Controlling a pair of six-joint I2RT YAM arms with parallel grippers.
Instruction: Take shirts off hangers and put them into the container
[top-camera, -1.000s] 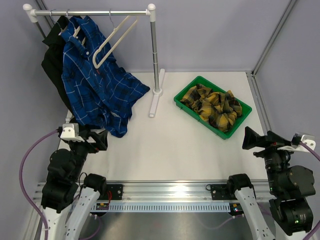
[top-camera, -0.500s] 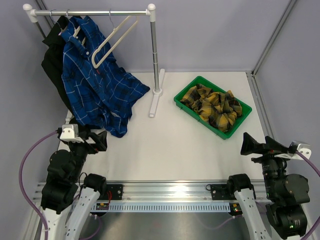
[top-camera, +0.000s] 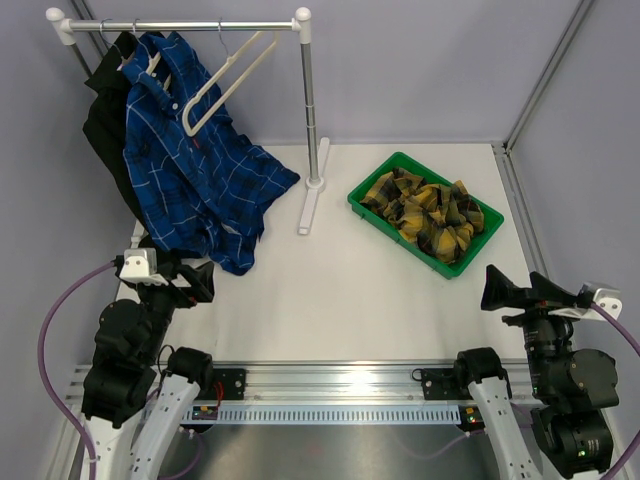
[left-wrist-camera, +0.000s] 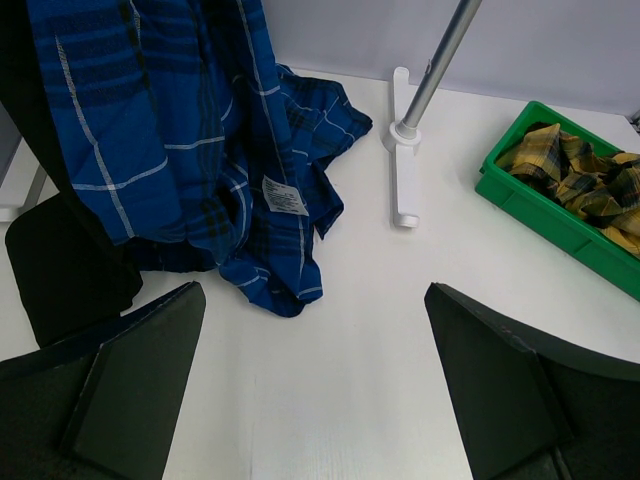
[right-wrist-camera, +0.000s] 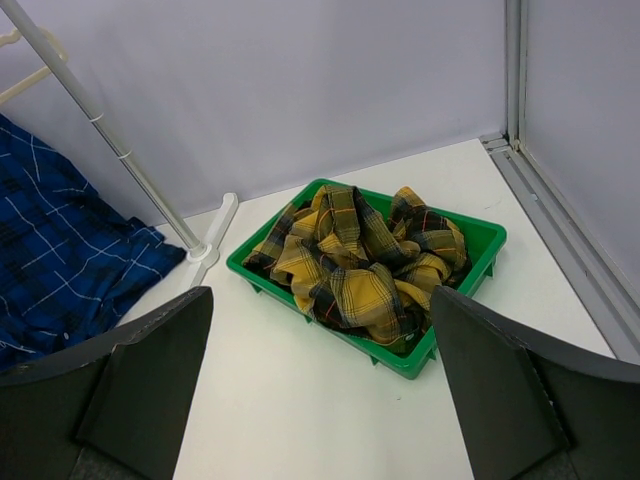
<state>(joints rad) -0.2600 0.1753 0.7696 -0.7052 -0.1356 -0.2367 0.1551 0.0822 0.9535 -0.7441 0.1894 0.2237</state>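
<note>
Over the table, left hand and right hand both gape wide, gripping nothing.

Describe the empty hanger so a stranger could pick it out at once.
Find the white-capped metal rail at the far left of the table. Just right of the blue checked shirt hanging there is a white hanger. Unlike the hanger inside that shirt's collar, it hangs bare and tilted.
</note>
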